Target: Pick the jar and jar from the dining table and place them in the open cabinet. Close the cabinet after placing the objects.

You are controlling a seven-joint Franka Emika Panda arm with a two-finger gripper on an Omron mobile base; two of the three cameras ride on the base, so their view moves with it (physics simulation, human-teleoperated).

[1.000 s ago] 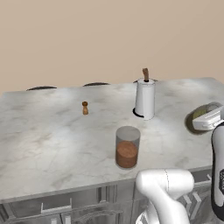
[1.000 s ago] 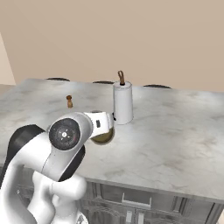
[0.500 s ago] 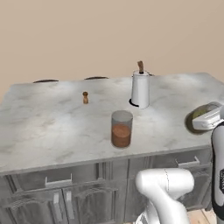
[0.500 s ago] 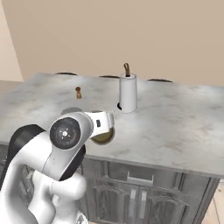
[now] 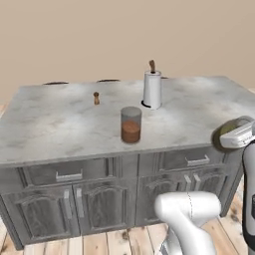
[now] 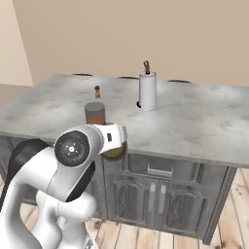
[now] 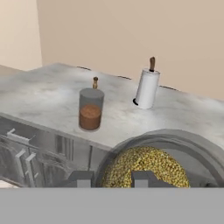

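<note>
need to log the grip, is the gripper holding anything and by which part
Yes: the gripper holds the jar with olive-yellow filling, its fingertips pinching the jar's rim at one edge.

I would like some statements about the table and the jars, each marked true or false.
1. A jar with reddish-brown filling stands upright on the dining table. True.
2. The gripper is empty. False: it is shut on the jar with olive-yellow filling.
3. The paper towel roll lies on its side. False: it stands upright.
4. A small brown shaker stands on the table, apart from the reddish-brown jar. True.
</note>
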